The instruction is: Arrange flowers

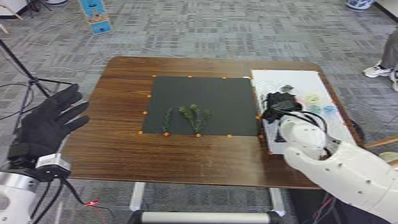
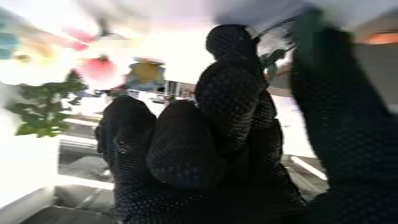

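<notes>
While the green sprigs [image 1: 196, 119] lie on the dark mat [image 1: 229, 91] near the middle of the table [image 1: 115, 135], with a slimmer sprig [image 1: 167, 120] just to their left, the other task pieces are by the table's right edge. All of the greenery on the mat is toward its near edge, apart from the mat's far corners. Right of the mat, a white sheet [image 1: 275, 76] runs along the table's right side, and on it sit a pale yellow flower [image 1: 313, 98] and a blue flower [image 1: 330, 109], between the right hand and the table's right edge.

The right hand [image 1: 281, 105] is over the left part of that sheet, its arm coming in across the table's near right corner. Whether it is grasping anything I can't tell; dark green leaves [image 2: 274, 59] show right up against it in the right wrist view. The same view has a pinkish-red flower [image 2: 99, 71], a yellowish bloom [image 2: 147, 72] and a leafy green stem [image 2: 43, 107], all blurry.

Out beyond the table's left edge, the left hand [image 1: 49, 120] is released, its fingers straight and spread. A black tripod [image 1: 33, 79] stands farther out on that side, on the grey floor [image 1: 204, 30].
</notes>
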Robot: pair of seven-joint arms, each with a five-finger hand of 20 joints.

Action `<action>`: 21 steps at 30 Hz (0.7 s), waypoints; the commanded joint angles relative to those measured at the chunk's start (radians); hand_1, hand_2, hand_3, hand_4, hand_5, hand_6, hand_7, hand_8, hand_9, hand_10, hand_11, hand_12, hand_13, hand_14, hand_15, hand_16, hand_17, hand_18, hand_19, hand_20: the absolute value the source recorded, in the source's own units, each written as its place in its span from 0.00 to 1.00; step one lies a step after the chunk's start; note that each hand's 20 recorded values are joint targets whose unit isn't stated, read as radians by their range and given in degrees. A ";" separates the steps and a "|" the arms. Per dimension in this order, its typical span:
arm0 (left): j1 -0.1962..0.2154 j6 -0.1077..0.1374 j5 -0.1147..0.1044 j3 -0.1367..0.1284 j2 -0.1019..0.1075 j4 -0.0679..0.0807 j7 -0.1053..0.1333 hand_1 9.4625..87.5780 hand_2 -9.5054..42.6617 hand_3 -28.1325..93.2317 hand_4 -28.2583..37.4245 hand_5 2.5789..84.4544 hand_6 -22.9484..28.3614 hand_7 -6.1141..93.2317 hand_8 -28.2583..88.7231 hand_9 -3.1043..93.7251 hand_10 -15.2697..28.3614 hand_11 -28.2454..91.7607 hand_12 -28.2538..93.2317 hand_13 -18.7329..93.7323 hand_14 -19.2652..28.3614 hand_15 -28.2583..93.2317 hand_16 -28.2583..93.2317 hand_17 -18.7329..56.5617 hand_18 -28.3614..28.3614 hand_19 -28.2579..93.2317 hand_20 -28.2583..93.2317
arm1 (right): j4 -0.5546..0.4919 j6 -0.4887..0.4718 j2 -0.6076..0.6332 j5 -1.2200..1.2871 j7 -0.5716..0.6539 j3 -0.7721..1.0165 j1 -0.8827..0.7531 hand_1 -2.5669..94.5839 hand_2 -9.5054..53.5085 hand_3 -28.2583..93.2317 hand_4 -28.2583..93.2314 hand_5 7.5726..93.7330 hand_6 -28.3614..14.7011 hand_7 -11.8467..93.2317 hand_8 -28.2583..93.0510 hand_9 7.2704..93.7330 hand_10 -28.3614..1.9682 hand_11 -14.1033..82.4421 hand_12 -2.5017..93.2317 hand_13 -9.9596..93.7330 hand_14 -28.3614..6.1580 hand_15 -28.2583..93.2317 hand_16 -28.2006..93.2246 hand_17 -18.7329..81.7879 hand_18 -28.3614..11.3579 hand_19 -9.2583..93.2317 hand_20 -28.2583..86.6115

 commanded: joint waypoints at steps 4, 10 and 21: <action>0.009 0.002 -0.006 -0.003 -0.010 -0.007 -0.004 0.14 0.07 0.80 0.00 0.26 0.49 0.25 0.16 0.24 0.57 0.38 0.35 0.33 0.67 0.37 0.26 0.07 0.89 0.55 0.29 | -0.040 -0.037 -0.039 0.060 -0.065 -0.006 -0.081 0.51 0.00 0.86 0.05 0.76 0.69 0.58 0.36 0.89 0.65 0.75 0.40 0.88 0.67 0.90 0.54 0.74 0.22 1.00 0.86; 0.011 0.002 -0.006 -0.005 -0.013 -0.009 -0.005 0.14 0.08 0.80 0.00 0.26 0.49 0.25 0.16 0.24 0.58 0.38 0.35 0.33 0.67 0.37 0.26 0.07 0.89 0.55 0.29 | -0.084 -0.039 -0.049 0.191 -0.102 0.052 -0.112 0.48 0.00 0.88 0.10 0.77 0.68 0.59 0.40 0.90 0.65 0.78 0.41 0.90 0.65 0.92 0.54 0.75 0.20 1.00 0.88; 0.013 0.003 -0.006 -0.007 -0.016 -0.010 -0.002 0.14 0.08 0.80 0.00 0.26 0.49 0.25 0.16 0.24 0.57 0.38 0.35 0.33 0.67 0.37 0.26 0.07 0.89 0.55 0.29 | -0.115 -0.045 -0.105 0.249 -0.123 0.103 -0.137 0.48 0.00 0.87 0.11 0.77 0.68 0.60 0.42 0.91 0.65 0.79 0.42 0.90 0.65 0.92 0.54 0.76 0.20 1.00 0.89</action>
